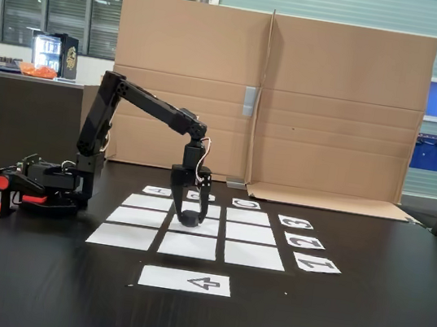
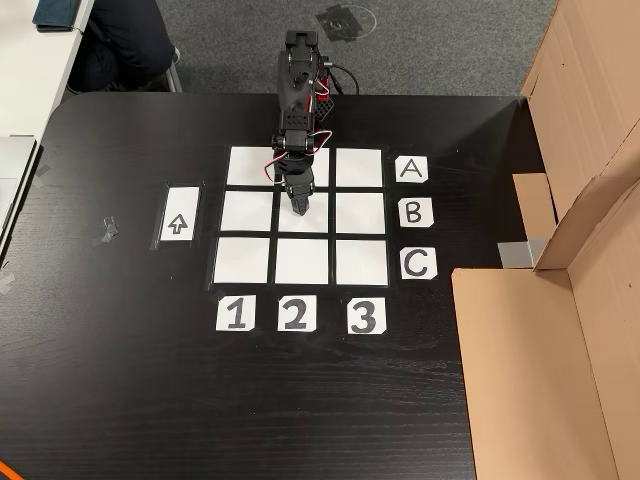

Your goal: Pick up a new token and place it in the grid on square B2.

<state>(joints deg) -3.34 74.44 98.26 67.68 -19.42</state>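
Hanging over the centre cell, square B2 (image 2: 322, 222), of the grid (image 2: 250, 260) of nine white paper sheets, the black two-finger gripper (image 1: 191, 214) has its fingers closed around the small black faceted token (image 1: 189, 219). Token sits at the fingertips, touching or just above the sheet; cannot tell which.

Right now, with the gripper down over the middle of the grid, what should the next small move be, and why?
Probably open the gripper and let go: the token appears to sit on square B2, the grid's centre sheet, between the fingers.
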